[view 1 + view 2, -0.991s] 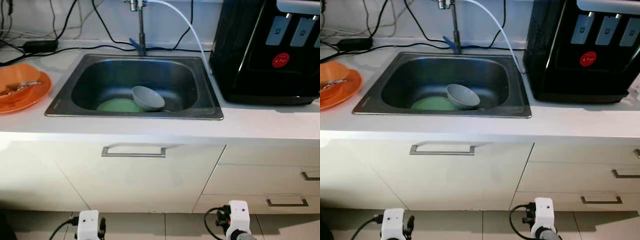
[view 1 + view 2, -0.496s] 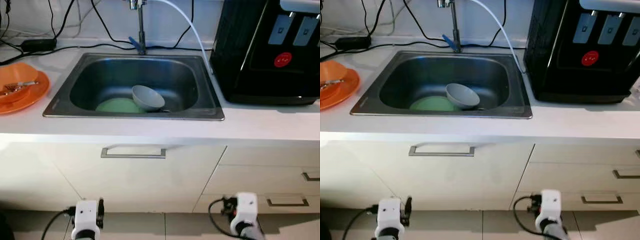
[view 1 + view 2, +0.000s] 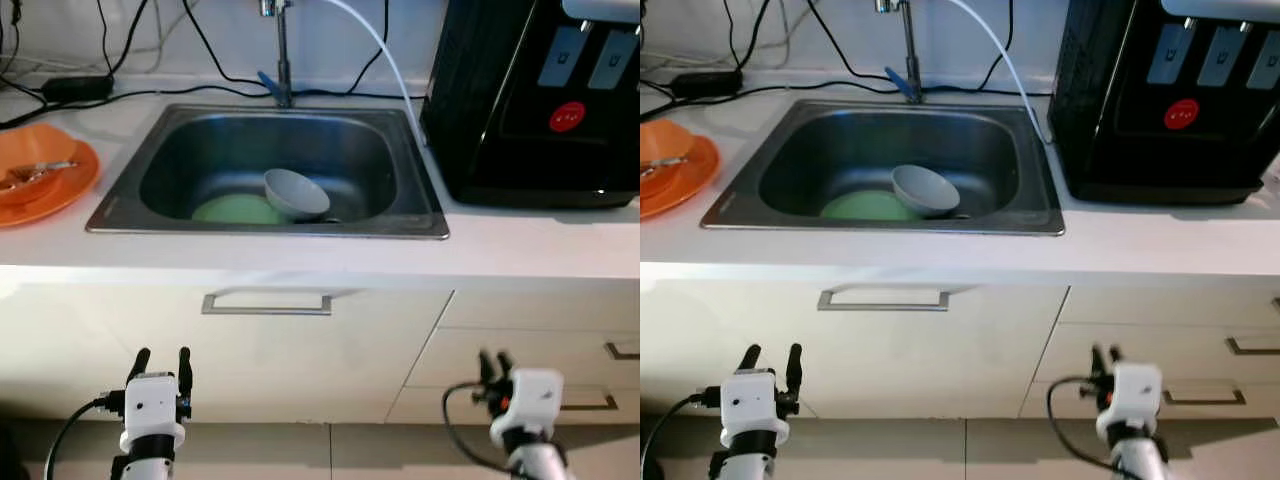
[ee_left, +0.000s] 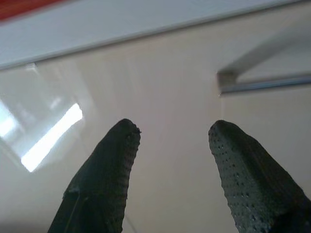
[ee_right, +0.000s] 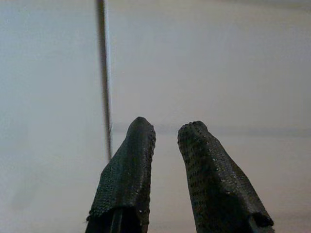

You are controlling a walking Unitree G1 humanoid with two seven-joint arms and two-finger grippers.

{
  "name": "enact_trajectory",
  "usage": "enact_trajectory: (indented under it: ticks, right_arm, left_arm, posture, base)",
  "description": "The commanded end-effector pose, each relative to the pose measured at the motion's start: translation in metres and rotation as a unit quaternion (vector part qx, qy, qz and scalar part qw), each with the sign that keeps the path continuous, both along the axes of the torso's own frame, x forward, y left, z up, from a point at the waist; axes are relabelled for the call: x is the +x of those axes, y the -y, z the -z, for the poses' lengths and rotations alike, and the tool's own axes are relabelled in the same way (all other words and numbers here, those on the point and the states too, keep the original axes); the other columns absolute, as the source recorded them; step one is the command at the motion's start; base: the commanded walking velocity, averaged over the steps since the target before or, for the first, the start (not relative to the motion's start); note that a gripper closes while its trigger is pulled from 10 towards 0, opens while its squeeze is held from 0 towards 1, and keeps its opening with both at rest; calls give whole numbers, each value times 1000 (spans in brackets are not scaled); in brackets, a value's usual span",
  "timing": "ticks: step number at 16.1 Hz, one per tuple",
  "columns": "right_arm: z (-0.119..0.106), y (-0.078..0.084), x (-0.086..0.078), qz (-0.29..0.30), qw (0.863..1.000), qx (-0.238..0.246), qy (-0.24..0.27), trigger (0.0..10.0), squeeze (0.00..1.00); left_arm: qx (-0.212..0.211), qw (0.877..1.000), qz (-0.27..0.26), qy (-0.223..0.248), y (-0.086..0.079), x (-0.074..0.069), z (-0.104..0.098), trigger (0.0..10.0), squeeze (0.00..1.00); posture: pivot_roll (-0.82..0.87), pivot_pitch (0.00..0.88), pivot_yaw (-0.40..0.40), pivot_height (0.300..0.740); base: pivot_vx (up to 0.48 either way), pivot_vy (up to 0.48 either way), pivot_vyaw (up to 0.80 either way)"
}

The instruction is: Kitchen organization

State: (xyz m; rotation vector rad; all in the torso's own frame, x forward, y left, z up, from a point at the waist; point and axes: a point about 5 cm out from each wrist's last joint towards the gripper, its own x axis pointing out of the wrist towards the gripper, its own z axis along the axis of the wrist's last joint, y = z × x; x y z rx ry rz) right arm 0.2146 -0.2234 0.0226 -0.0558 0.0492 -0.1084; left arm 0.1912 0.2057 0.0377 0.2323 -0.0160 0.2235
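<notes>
A steel sink (image 3: 415, 170) is set into the white counter. In it a grey bowl (image 3: 296, 194) leans on its side against a green plate (image 3: 232, 211). At the counter's left, an orange plate (image 3: 62, 190) carries an orange bowl and a fork (image 3: 38, 174). Both grippers are low, in front of the cabinet doors and well below the counter. My left gripper (image 3: 162, 355) is open and empty, its fingers (image 4: 114, 160) facing the door near the handle. My right gripper (image 3: 494, 360) has a narrow gap between its fingers (image 5: 133, 160) and holds nothing.
A tap (image 3: 283, 50) with a white hose (image 3: 385, 60) stands behind the sink. A black water dispenser (image 3: 540, 100) fills the counter's right side. Black cables (image 3: 120, 92) run along the back. Below are a door handle (image 3: 266, 304) and drawer handles (image 3: 585, 404).
Both arms have risen, so the fingertips now show in front of the cabinet. The right arm has also shifted right. The dishes have not moved.
</notes>
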Motion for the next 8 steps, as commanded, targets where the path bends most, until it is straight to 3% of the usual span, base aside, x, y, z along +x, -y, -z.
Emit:
enact_trajectory:
  ticks: [1,3,5,8]
  right_arm:
    - [-11,1,3,11,1000,3,19,10000,0]
    - [-27,-1,9,14,999,-1,47,10000,0]
    - [-59,-8,23,10,995,-2,97,10000,0]
    - [-87,-16,34,3,991,1,133,10000,0]
  left_arm:
    - [9,1000,15,24,6,2,-17,10000,0]
    - [18,998,35,46,14,6,-38,10000,0]
    - [29,994,55,92,25,20,-69,10000,0]
    - [28,990,62,127,34,29,-96,10000,0]
  posture:
    - [36,94,-6,740]
    - [33,94,-6,740]
    - [35,92,-12,740]
    - [35,90,-13,740]
  base:
    - [0,0,0]
    - [0,0,0]
    - [0,0,0]
    - [0,0,0]
